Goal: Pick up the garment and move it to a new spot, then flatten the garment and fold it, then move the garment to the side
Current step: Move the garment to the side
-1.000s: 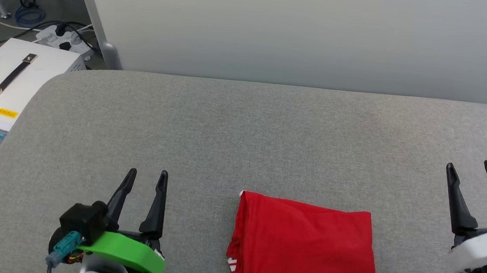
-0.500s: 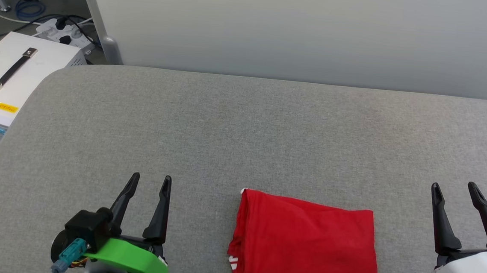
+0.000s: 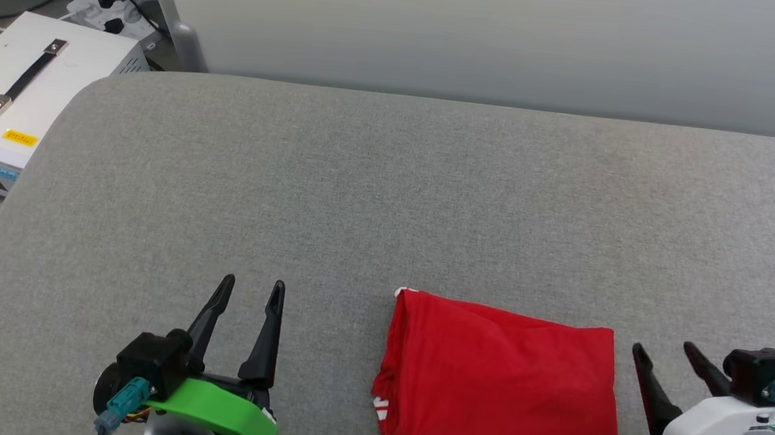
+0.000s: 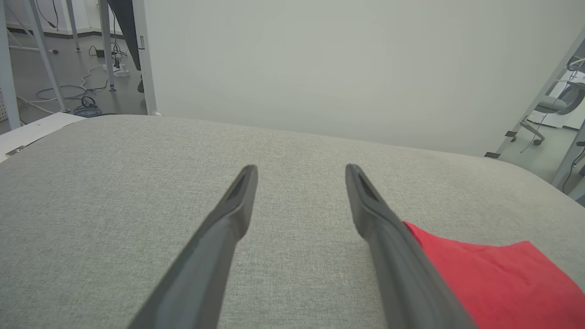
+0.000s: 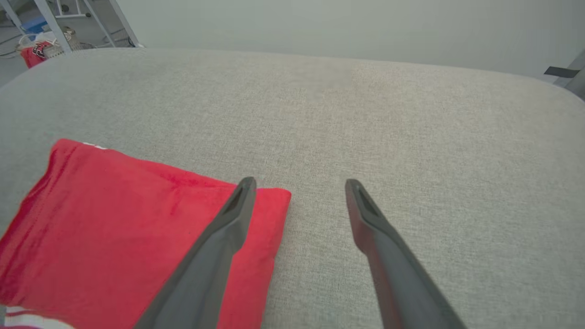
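Observation:
The garment (image 3: pixel 499 382) lies folded into a red rectangle at the near edge of the grey padded table (image 3: pixel 389 197), with red-white striped trim at its near left corner. Its print is hidden. My left gripper (image 3: pixel 253 288) is open and empty to the left of the garment (image 4: pixel 493 274), apart from it. My right gripper (image 3: pixel 664 351) is open and empty just beside the garment's right edge. In the right wrist view its left finger (image 5: pixel 228 228) stands over the far right corner of the garment (image 5: pixel 114 228); the gripper (image 5: pixel 299 185) holds nothing.
A pale wall panel (image 3: pixel 482 40) runs along the table's far edge. A white box with a black handle (image 3: pixel 21 89), a power strip and cables sit on the floor at the far left. Metal frame legs and an office chair (image 4: pixel 555 103) stand beyond the table's ends.
My right gripper has drawn back and moved left, ending beside the garment's right edge. The head camera has tilted, shifting the whole picture. The left gripper and the garment stay put.

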`<state>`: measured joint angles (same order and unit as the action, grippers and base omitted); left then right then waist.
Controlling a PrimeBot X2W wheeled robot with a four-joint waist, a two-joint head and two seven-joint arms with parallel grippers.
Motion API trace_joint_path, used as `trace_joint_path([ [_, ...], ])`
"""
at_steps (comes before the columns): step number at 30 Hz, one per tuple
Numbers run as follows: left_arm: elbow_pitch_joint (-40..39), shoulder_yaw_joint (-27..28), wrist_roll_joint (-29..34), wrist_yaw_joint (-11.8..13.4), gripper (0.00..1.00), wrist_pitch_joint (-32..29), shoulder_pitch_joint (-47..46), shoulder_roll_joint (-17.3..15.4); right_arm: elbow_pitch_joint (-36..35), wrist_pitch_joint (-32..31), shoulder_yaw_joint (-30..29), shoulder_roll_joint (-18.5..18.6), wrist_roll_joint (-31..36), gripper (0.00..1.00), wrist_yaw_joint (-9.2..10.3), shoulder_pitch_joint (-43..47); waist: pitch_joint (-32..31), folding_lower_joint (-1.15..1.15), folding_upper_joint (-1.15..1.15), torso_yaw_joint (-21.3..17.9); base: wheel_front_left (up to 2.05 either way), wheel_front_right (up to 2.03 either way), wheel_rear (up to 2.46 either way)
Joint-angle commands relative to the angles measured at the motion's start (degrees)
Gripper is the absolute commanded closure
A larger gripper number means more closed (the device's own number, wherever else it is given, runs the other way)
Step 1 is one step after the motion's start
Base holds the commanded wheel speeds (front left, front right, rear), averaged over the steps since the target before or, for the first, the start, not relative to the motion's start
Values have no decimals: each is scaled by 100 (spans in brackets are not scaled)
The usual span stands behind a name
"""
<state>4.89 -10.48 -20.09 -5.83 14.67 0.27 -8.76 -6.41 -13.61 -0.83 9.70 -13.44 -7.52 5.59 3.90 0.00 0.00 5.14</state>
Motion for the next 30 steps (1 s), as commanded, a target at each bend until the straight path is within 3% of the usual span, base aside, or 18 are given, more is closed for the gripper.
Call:
trace_joint_path([
  [1,6,36,41,-30,0,32,-142,50,73,-153,56,-1,-77,0,3,22,149,0,0,106,0,0,0],
  [3,35,56,75,-67,0,32,-242,79,348,-751,139,-76,-176,0,3,-40,315,0,0,212,0,0,0],
  [7,59,75,101,-97,0,32,-331,107,599,-1267,165,-154,-179,0,3,-110,435,0,0,303,0,0,0],
  [17,143,103,142,-139,0,32,-444,168,1013,-2029,447,-206,-231,0,3,-182,584,0,0,403,0,0,0],
  [18,158,102,145,-142,0,32,-455,171,1056,-2076,485,-193,-244,56,3,-189,587,0,0,406,0,0,0],
  [19,173,100,148,-144,0,33,-461,172,1084,-2091,513,-176,-245,93,3,-200,581,0,0,405,0,0,0],
  [20,190,95,151,-147,0,33,-466,170,1106,-2075,556,-137,-225,100,3,-221,569,0,0,401,0,0,0],
  [25,247,71,154,-155,0,33,-440,148,1070,-1818,648,37,-137,100,3,-396,431,0,0,288,0,0,0],
  [30,258,-20,159,-160,0,33,-337,135,823,-1649,878,467,87,100,3,-589,235,0,0,7,0,0,0],
])
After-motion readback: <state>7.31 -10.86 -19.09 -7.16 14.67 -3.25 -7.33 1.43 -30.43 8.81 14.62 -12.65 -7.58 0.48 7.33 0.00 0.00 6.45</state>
